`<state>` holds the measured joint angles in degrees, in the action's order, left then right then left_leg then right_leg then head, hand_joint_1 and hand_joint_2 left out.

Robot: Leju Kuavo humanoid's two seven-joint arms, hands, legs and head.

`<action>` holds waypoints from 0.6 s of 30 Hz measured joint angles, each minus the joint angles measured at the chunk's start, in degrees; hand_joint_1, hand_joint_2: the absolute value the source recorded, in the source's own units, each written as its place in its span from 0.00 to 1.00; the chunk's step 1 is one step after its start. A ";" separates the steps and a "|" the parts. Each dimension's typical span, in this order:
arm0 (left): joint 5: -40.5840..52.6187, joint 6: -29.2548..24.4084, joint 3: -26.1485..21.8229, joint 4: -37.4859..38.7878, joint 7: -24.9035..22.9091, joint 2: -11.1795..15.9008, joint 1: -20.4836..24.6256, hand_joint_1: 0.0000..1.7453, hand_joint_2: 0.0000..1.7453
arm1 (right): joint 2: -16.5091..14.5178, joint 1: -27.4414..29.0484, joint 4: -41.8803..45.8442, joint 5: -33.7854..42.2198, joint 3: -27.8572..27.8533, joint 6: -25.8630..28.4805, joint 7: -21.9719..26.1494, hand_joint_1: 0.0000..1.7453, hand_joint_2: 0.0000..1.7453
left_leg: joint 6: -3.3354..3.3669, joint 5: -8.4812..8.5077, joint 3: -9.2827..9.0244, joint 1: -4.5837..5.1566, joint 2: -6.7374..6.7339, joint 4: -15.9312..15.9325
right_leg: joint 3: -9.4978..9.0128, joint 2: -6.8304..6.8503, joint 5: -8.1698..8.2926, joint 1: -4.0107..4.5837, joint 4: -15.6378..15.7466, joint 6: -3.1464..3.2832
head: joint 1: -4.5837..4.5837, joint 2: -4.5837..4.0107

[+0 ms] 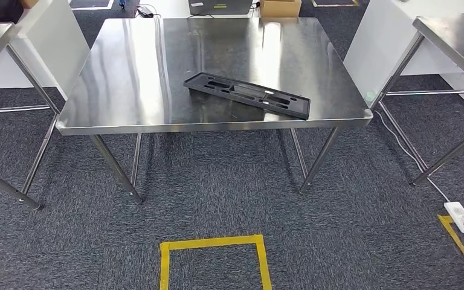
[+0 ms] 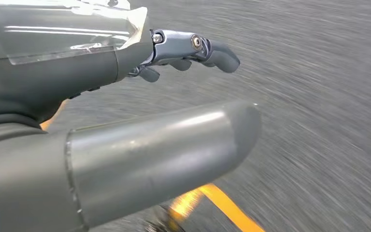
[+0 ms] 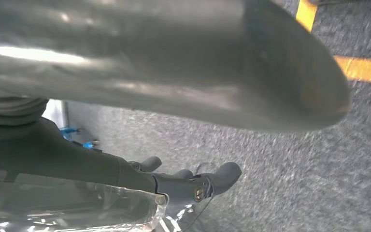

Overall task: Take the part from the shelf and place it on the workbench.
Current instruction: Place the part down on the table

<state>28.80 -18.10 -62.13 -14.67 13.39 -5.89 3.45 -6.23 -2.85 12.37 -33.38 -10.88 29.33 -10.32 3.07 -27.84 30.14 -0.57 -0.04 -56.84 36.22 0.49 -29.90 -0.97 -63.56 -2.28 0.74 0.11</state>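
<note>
Your left robot hand hangs above the grey carpet with nothing in it, its thick thumb stretched out straight and its darker fingers gently bent but well apart from the thumb, so you can read it as spread. Your right robot hand looks much the same from its own wrist camera: thumb extended, fingers loosely curved and apart, holding nothing, with carpet and strips of yellow tape behind it.

From the head camera you are facing a stainless steel table. You will find the part, a long flat black plastic piece with cut-out slots, lying on the tabletop toward the near edge and somewhat right of centre. It sits at a slant, one end pointing toward the middle of the table and the other toward the near right corner, close to that edge but fully on the surface.

On the floor in front of the table, nearer to you, a square outline of yellow tape marks the carpet. Off to the lower right a white power strip lies on the carpet beside another yellow tape line. More steel tables stand at both sides, and a cardboard box sits beyond the far edge.
</note>
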 joint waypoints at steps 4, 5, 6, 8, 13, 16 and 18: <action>-0.76 -4.49 -1.77 0.51 -7.57 -0.94 0.23 0.00 0.00 | 0.24 -0.80 -0.09 -0.01 0.02 2.18 4.60 0.00 0.00 | 0.32 3.17 3.86 0.45 -0.22 -0.19 | 0.62 -0.12 -4.14 0.07 -10.26 -0.72 | 0.17 0.00; -0.97 -5.21 -2.22 0.62 -8.41 -1.29 0.33 0.00 0.00 | 0.31 -1.15 -0.09 -0.34 0.03 2.89 5.03 0.00 0.00 | 0.23 3.97 4.76 0.52 -0.25 -0.24 | -1.35 -0.13 -2.69 0.13 -8.95 -1.30 | 0.17 0.00; -1.16 -5.70 -2.63 0.69 -8.86 -1.63 0.45 0.00 0.00 | 0.33 -1.54 -0.09 -0.80 0.05 3.59 5.15 0.00 0.00 | 0.10 4.74 5.51 0.56 -0.26 -0.29 | -4.25 -0.15 -1.39 0.23 -5.79 -1.61 | 0.18 0.00; -1.31 -6.27 -3.19 0.76 -8.98 -2.28 0.66 0.00 0.00 | 0.31 -2.32 -0.09 -1.60 0.16 4.91 4.93 0.00 0.00 | -0.39 6.13 6.60 0.75 -0.23 -0.40 | -11.08 -0.20 -1.41 0.63 3.80 -0.98 | 0.16 0.00; -0.62 -7.17 -3.64 0.77 -7.45 -2.74 0.84 0.00 0.00 | -0.18 -2.64 -0.12 -1.77 0.31 6.71 4.32 0.00 0.00 | -1.70 8.93 7.13 0.73 -0.34 0.16 | -13.87 -0.25 -2.25 1.02 10.12 1.09 | 0.00 0.00; -0.53 -7.30 -3.67 0.77 -7.28 -2.74 0.82 0.00 0.00 | -0.20 -2.60 -0.14 -1.71 0.31 6.74 4.31 0.00 0.00 | -1.81 9.11 7.20 0.76 -0.32 0.19 | -13.70 -0.23 -2.06 0.93 10.15 1.22 | 0.01 0.00; -0.02 -8.05 -3.69 0.77 -6.21 -2.72 0.77 0.00 0.00 | -0.25 -2.48 -0.23 -1.40 0.28 6.97 4.28 0.00 0.00 | -2.20 5.53 8.07 0.50 -0.11 -2.00 | -12.69 -0.03 -1.03 0.56 10.13 1.94 | -0.14 0.00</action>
<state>28.78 -26.15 -65.82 -13.90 7.18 -8.61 4.22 -6.48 -5.33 12.14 -34.78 -10.61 36.30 -6.04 0.87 -22.31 38.21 -0.06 -0.16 -58.84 23.52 0.46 -30.93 -0.41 -53.43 -0.33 0.60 0.11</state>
